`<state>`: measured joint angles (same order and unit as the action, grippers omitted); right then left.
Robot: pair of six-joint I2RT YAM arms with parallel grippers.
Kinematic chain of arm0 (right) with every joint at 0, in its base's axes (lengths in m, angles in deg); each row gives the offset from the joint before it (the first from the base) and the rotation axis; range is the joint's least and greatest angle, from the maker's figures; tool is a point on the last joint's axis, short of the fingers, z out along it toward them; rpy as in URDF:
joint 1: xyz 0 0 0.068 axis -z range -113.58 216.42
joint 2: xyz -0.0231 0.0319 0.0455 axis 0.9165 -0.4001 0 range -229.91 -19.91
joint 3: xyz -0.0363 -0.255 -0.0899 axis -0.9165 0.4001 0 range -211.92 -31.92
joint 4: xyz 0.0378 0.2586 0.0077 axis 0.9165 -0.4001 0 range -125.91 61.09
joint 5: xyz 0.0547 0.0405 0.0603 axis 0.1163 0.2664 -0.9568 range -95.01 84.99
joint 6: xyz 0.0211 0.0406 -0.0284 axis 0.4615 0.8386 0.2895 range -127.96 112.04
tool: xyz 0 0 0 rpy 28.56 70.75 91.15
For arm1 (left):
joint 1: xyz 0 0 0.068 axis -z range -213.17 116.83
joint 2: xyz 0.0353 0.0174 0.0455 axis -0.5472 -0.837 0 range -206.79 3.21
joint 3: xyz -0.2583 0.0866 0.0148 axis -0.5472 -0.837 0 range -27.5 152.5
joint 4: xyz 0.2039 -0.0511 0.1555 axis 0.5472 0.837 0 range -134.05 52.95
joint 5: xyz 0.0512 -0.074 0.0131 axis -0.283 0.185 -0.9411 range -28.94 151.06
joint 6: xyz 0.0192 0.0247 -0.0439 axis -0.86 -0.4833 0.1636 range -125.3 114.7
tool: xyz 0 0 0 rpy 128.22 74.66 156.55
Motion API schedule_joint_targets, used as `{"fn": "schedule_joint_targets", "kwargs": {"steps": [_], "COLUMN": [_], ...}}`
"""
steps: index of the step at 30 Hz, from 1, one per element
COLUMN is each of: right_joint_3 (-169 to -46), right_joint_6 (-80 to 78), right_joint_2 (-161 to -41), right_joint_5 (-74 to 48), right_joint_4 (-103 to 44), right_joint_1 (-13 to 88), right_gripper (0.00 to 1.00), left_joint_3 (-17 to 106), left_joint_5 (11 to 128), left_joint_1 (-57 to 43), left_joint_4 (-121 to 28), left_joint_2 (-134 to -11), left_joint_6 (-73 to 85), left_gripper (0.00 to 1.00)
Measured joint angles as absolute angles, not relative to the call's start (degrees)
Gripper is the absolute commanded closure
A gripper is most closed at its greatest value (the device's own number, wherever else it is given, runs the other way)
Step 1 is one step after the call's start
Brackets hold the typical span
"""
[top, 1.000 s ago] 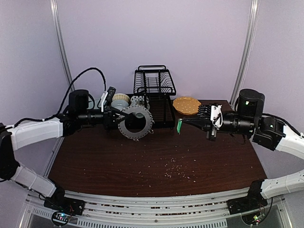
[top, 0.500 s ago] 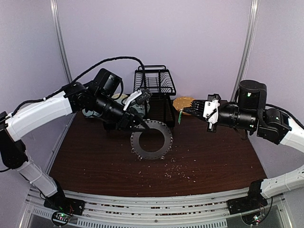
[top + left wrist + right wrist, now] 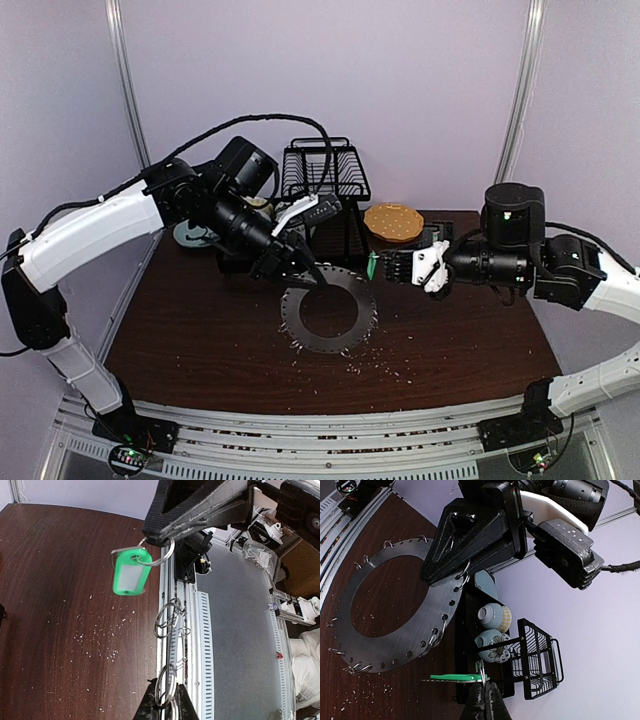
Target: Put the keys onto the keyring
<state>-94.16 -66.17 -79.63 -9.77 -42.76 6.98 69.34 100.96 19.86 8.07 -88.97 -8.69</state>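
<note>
The keyring (image 3: 329, 313), a flat dark grey disc with a big hole and wire loops round its rim, hangs tilted well above the table. My left gripper (image 3: 309, 279) is shut on its upper left rim. In the left wrist view the disc (image 3: 173, 644) runs edge-on out of the shut fingers (image 3: 167, 685). My right gripper (image 3: 386, 266) is shut on the small ring of a green-headed key (image 3: 372, 266), just right of the disc's upper right rim and apart from it. The key (image 3: 131, 573) dangles below the right gripper (image 3: 159, 539). The right wrist view shows it edge-on (image 3: 455, 677).
A black wire dish rack (image 3: 326, 176) stands at the back with several bowls (image 3: 494, 617) beside it. An orange round plate (image 3: 392, 221) lies at the back right and a pale blue plate (image 3: 190, 235) at the back left. Pale crumbs (image 3: 370, 355) dot the table.
The left arm has swung the keyring right, from in front of the rack to the table's middle. The right gripper has kept the key in about the same place.
</note>
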Motion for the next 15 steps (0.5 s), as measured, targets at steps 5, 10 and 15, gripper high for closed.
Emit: {"fn": "schedule_joint_targets", "kwargs": {"steps": [5,10,15], "right_joint_3": [-94.05,-94.05,-94.05], "right_joint_6": [-68.12,-69.71,-70.79], "right_joint_2": [-79.85,-79.94,-79.96], "right_joint_5": [-10.31,-11.74,-12.52], "right_joint_4": [-43.48,-44.44,-45.01], "right_joint_1": [6.65,6.12,5.23], "right_gripper": [1.0,1.0,1.0], "left_joint_3": [72.46,75.46,76.49], "left_joint_5": [102.42,103.67,103.93], "left_joint_1": [20.36,21.19,21.3], "left_joint_4": [10.14,10.97,11.19], "left_joint_2": [-91.51,-94.0,-95.16], "left_joint_6": [-9.24,-9.26,-9.22], "left_gripper": [1.0,1.0,1.0]}}
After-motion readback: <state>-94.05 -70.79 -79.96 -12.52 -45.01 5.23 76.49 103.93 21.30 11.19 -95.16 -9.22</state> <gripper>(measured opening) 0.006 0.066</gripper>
